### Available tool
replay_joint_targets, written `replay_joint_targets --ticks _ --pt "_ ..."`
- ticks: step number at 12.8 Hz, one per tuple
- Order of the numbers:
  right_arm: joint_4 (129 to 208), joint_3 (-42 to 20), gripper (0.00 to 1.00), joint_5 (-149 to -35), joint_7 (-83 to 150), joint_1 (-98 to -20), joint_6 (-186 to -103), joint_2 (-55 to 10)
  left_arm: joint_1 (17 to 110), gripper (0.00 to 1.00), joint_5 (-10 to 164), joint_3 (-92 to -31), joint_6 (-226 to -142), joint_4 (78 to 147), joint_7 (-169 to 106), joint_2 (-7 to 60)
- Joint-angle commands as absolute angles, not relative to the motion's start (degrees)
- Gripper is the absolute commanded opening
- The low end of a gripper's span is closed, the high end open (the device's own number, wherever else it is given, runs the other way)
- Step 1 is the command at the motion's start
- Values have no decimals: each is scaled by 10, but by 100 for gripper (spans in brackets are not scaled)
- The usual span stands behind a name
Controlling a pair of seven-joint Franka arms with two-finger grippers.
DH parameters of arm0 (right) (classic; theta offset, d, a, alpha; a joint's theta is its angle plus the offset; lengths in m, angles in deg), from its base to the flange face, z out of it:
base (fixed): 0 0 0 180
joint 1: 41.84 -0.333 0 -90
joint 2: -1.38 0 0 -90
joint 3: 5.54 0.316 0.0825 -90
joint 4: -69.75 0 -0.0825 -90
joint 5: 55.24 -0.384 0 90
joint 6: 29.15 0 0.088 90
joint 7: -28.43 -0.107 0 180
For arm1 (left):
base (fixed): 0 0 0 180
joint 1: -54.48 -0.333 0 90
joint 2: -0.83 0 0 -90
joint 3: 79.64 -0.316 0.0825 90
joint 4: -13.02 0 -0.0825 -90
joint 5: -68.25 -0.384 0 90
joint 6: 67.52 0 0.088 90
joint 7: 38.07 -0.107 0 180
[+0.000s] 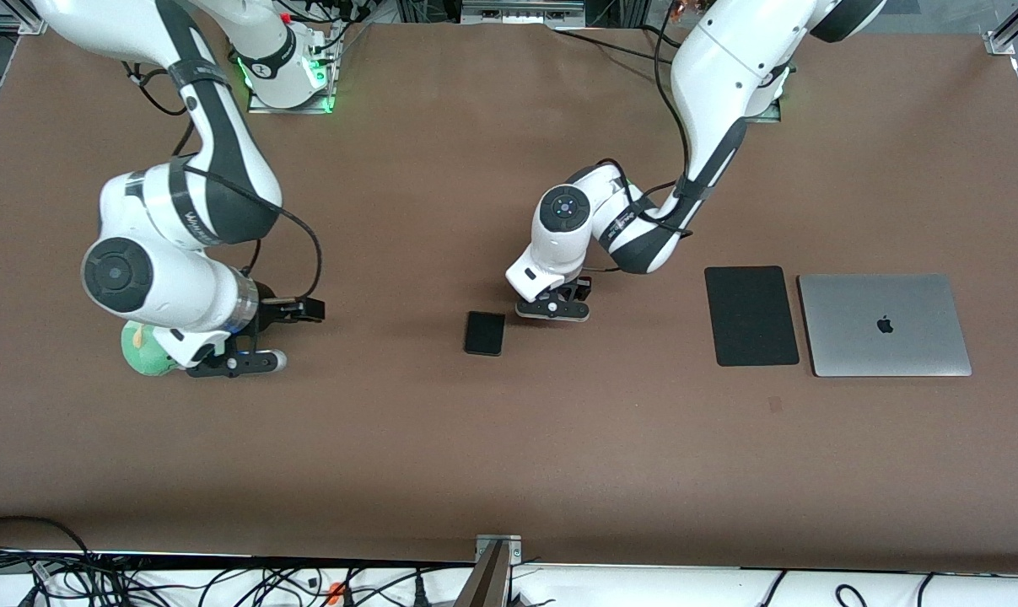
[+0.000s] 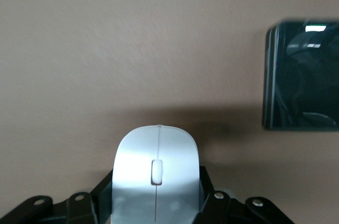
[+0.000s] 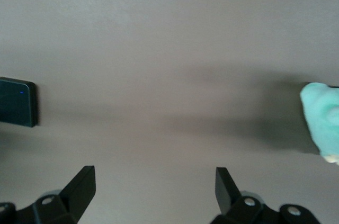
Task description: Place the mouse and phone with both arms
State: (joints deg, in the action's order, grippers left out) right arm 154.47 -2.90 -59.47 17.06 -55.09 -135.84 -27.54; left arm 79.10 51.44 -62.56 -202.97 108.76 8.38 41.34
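Note:
My left gripper (image 1: 552,308) is low over the middle of the table, beside the phone (image 1: 484,333). In the left wrist view it (image 2: 157,195) is shut on the white mouse (image 2: 157,166), with one black finger on each side of it. The mouse is hidden under the hand in the front view. The phone, a small black rectangle, lies flat on the table and also shows in the left wrist view (image 2: 302,75) and at the edge of the right wrist view (image 3: 16,102). My right gripper (image 1: 237,362) is open and empty (image 3: 154,187) near the right arm's end of the table.
A green plush toy (image 1: 144,350) lies right beside the right gripper and shows in the right wrist view (image 3: 322,122). A black mouse pad (image 1: 751,316) and a closed silver laptop (image 1: 884,324) lie side by side toward the left arm's end.

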Motion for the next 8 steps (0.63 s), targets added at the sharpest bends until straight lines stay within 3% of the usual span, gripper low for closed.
replay_joint_targets --ticks 1,2,5,8 --pt "1535 -29 100 -600 105 -585 -1405 -310 759 32 513 -625 -1920 1083 31 319" --pt "1535 -30 100 -600 82 -596 -1425 -321 740 36 542 -625 -1881 1074 -2 296" --pt "1535 -30 100 -599 0 -642 -1483 -354 657 36 645 -627 -1778 1051 -94 261" --pt "1532 -32 100 -594 -78 -692 -1546 -394 578 36 643 -632 -1767 1064 -145 284"
